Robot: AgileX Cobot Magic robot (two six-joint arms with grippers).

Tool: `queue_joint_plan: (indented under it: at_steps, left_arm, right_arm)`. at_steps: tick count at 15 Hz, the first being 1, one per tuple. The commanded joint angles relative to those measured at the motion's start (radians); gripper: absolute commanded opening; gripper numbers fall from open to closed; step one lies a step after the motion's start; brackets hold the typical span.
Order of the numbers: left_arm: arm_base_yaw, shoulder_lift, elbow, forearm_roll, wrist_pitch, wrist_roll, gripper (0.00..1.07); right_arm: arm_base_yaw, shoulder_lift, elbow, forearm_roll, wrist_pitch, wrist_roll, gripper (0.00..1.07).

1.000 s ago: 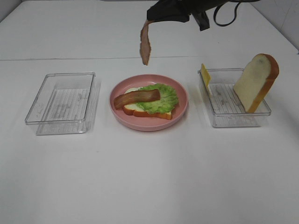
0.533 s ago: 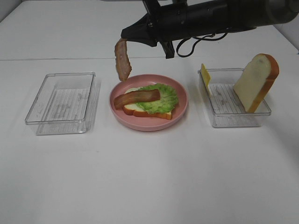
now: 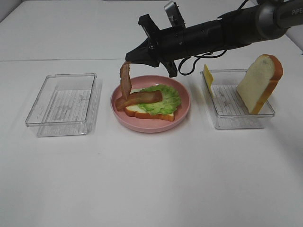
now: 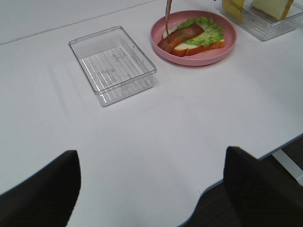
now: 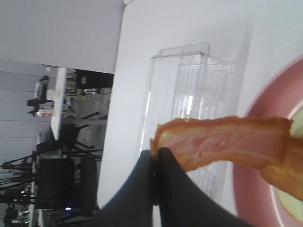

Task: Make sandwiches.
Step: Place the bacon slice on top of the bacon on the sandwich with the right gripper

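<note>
On the pink plate (image 3: 151, 127) lies a bread slice (image 3: 142, 112) topped with green lettuce (image 3: 165, 98) and one bacon strip (image 3: 141, 99). My right gripper (image 3: 129, 58) reaches in from the right, over the plate's far left edge. It is shut on the top end of a second bacon strip (image 3: 125, 79), which hangs down to the left end of the lying strip. The right wrist view shows the fingertips (image 5: 156, 165) pinching this bacon (image 5: 222, 146). My left gripper (image 4: 151, 151) stands open over bare table, well short of the plate (image 4: 199, 57).
An empty clear tray (image 3: 64, 104) sits left of the plate. The clear tray (image 3: 236, 118) on the right holds an upright bread slice (image 3: 260, 82) and a yellow cheese square (image 3: 208, 75) leaning at its left end. The table edge (image 4: 203, 194) runs close under the left gripper.
The right arm has swung left and come down, carrying the dangling bacon from high behind the plate to just over the plate's left part. The food on the plate has not moved.
</note>
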Motion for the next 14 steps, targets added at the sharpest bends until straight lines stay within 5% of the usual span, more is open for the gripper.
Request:
queue_joint_plan:
  at_steps: [1, 8, 12, 14]
  left_arm:
    - [-0.002, -0.024, 0.001, 0.0, -0.009, 0.005, 0.79]
    - [-0.002, -0.024, 0.001, 0.0, -0.009, 0.005, 0.79]
    - [-0.002, -0.024, 0.001, 0.0, -0.009, 0.005, 0.79]
    - [-0.002, -0.024, 0.001, 0.0, -0.009, 0.005, 0.79]
  right_arm:
    - [-0.004, -0.045, -0.004, -0.192, -0.053, 0.122, 0.0]
    - [-0.004, -0.12, -0.004, -0.781, -0.091, 0.54, 0.0]
    - [-0.003, -0.12, -0.004, -0.838, -0.068, 0.592, 0.0]
    - [-0.003, -0.12, -0.004, -0.837, -0.054, 0.592, 0.12]
